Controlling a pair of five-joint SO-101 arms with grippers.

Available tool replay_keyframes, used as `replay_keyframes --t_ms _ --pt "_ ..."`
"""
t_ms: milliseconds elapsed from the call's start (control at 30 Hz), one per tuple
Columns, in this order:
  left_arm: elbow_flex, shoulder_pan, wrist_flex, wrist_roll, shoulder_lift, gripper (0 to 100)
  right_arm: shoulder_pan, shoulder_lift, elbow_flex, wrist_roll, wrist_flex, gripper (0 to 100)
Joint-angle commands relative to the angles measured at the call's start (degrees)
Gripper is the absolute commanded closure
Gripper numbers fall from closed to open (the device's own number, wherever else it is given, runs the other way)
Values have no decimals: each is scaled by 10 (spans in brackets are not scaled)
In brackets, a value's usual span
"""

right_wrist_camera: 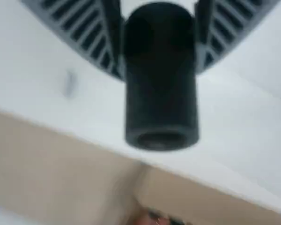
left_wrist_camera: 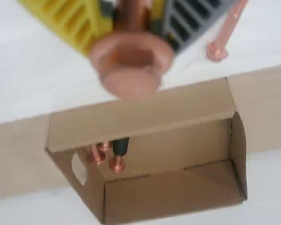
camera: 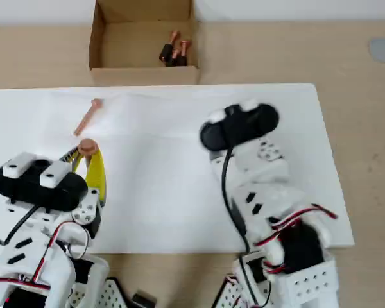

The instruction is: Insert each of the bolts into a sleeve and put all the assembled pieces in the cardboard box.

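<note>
White mat (camera: 173, 192): left tool (left_wrist_camera: 131, 23) grips bolt (left_wrist_camera: 131, 63), right tool (right_wrist_camera: 160, 56) grips sleeve (right_wrist_camera: 161, 110).

Table (camera: 359, 96): tan wooden top, seen from above.
White sheet (camera: 160, 192): spread flat over the near part of the table.
Loose bolt (camera: 88, 117): copper-coloured, laid flat on the sheet just beyond the tips of the fingers (camera: 95, 172) of the left gripper (camera: 85, 151), apart from them.
Cardboard box (camera: 144, 76): open-topped, placed on the bare wood just past the sheet's far edge, farther beyond the same fingers.
Grey disc (camera: 383, 49): set into or laid on the wood at the far right, well apart from those fingers.
</note>
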Motion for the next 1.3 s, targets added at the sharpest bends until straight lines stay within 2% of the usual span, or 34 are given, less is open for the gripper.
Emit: replay_keyframes --t_ms 0,233,333,433,567,733,867,1033,1267 --pt "-4 9 6 -4 -8 991 -49 -56 72 -7 -111 987" --pt "-9 9 2 -4 -10 991 -149 -162 197 -7 -213 988" --pt "-22 9 -25 -4 -10 991 -192 -217 240 -38 -247 988" --pt "-36 -10 -62 -3 -10 991 -232 -269 276 -71 -252 988" --pt "-36 -41 -106 -2 -10 991 -269 -327 318 -75 -251 988" --pt "-30 -40 -113 -1 -9 991 -326 -373 346 -75 -251 989" --pt "-8 -8 -130 -1 -9 991 -371 -385 363 -75 -254 989" --pt "11 33 -127 -2 -9 991 -386 -385 364 -76 -254 989" --pt "7 36 -112 -1 -8 993 -385 -385 364 -76 -254 989"
